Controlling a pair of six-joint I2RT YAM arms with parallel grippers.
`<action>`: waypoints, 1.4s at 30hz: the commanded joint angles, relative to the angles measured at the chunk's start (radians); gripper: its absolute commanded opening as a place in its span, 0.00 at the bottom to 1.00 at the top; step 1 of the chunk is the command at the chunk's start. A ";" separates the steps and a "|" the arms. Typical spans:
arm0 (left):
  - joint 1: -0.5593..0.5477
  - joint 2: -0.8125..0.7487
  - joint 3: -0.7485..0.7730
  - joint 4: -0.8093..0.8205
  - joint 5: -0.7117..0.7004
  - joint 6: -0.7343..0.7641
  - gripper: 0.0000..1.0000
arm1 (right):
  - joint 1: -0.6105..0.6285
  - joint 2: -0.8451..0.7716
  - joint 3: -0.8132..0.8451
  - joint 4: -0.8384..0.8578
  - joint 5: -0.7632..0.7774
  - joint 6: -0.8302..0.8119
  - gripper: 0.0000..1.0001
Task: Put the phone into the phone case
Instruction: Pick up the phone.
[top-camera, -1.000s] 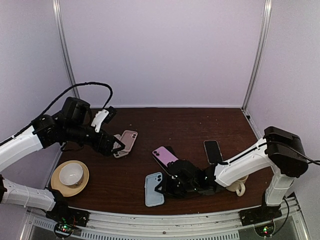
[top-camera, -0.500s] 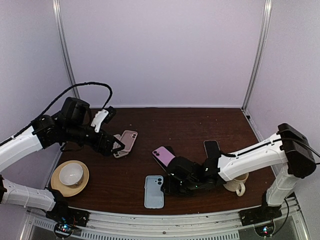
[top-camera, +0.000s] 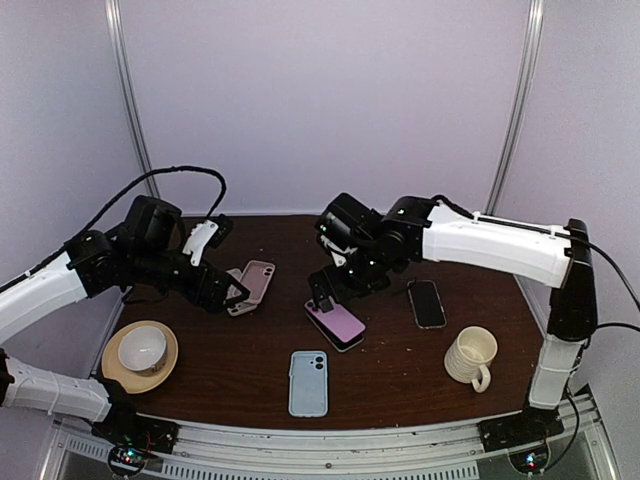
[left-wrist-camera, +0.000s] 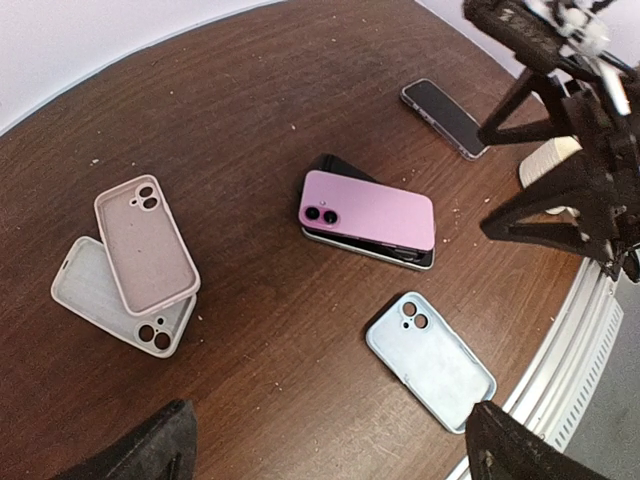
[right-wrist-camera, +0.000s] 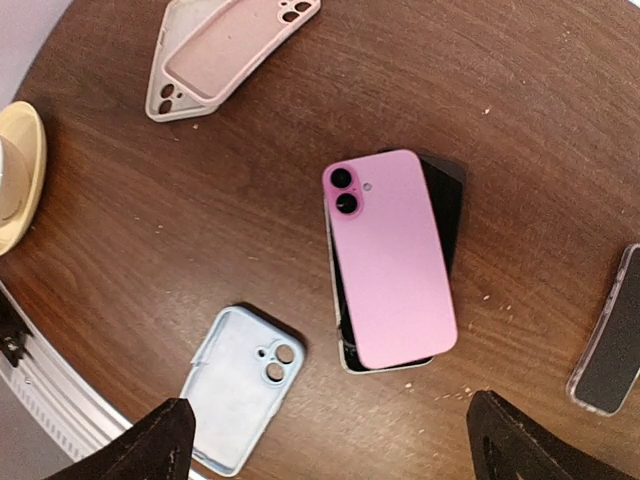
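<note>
Right wrist: pink phone beneath right hand

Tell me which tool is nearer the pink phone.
Right. The right tool hangs open just above the pink phone. The left tool is further off, to the phone's left, by the stacked cases.

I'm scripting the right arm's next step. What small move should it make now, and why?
Probably lower the right gripper straight down onto the pink phone. Its fingers are spread with nothing between them, above that phone, which lies camera side up on a dark slab, apart from the empty blue case.
</note>
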 joint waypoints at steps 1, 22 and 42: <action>0.007 0.022 -0.011 0.044 -0.028 0.027 0.98 | -0.081 0.150 0.134 -0.177 -0.055 -0.273 1.00; 0.044 0.128 -0.010 0.026 -0.073 0.048 0.98 | -0.174 0.569 0.466 -0.178 -0.133 -0.431 0.99; 0.047 0.130 -0.012 0.027 -0.066 0.056 0.98 | -0.172 0.601 0.467 -0.158 -0.109 -0.450 0.71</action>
